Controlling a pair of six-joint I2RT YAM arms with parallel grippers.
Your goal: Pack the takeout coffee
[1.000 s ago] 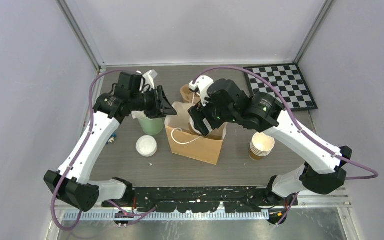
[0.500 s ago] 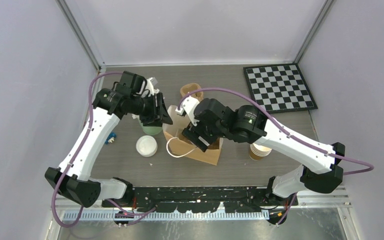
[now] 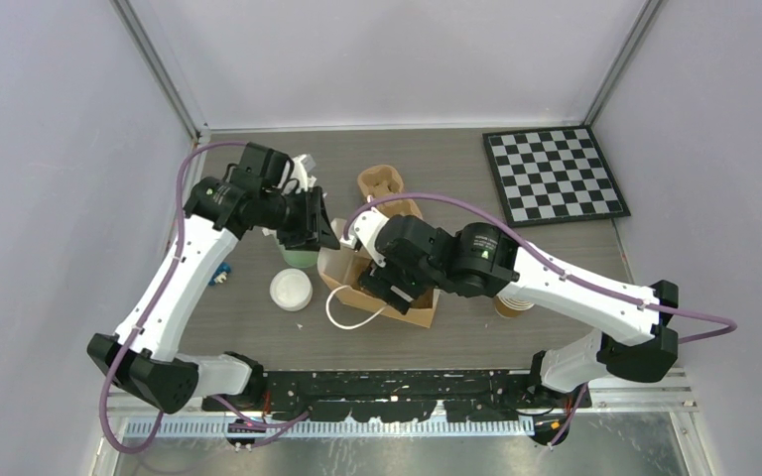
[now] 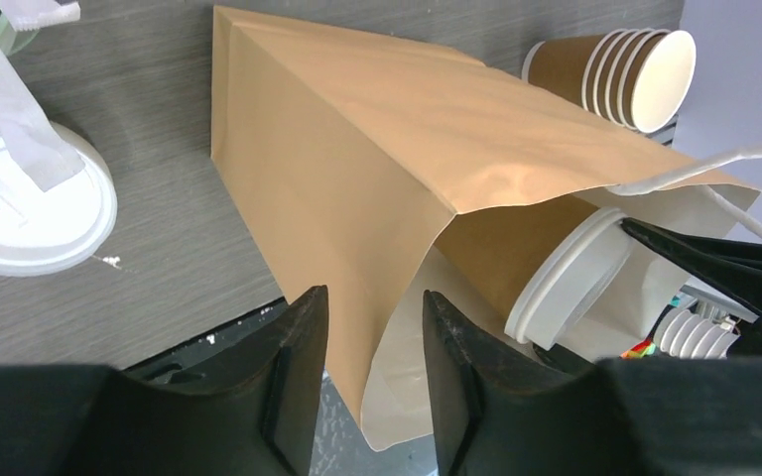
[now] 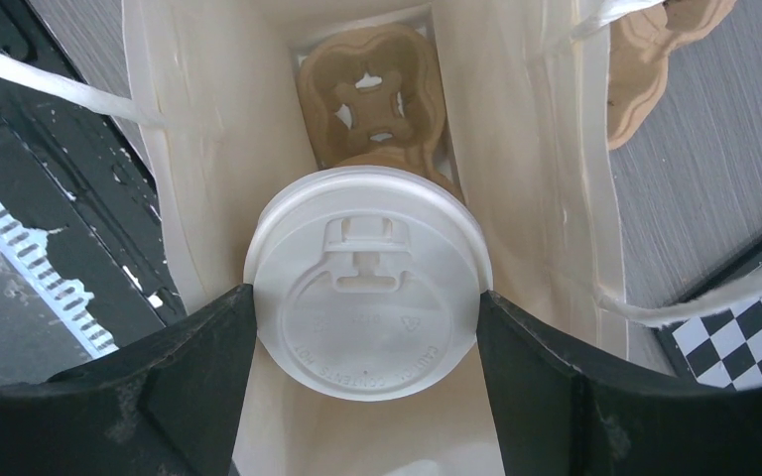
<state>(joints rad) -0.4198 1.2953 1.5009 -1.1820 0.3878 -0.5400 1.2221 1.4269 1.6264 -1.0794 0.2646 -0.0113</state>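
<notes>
The right gripper (image 5: pixel 362 322) clamps the cup (image 4: pixel 504 243) inside the bag (image 4: pixel 357 129), the left gripper (image 4: pixel 375 332) straddles its edge, grip unclear, so lower straight onto the tray (image 5: pixel 367 84) beneath.

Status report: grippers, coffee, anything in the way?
Left gripper open, jaws astride paper bag rim. Right gripper shut on takeout coffee, partway into bag. Cup carrier at bag bottom, beneath cup.

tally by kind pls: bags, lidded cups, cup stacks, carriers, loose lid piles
bag: 1
lidded cup: 1
cup stack: 1
carriers: 2, one in the bag, one on the table
lid pile: 1
Total: 6
</notes>
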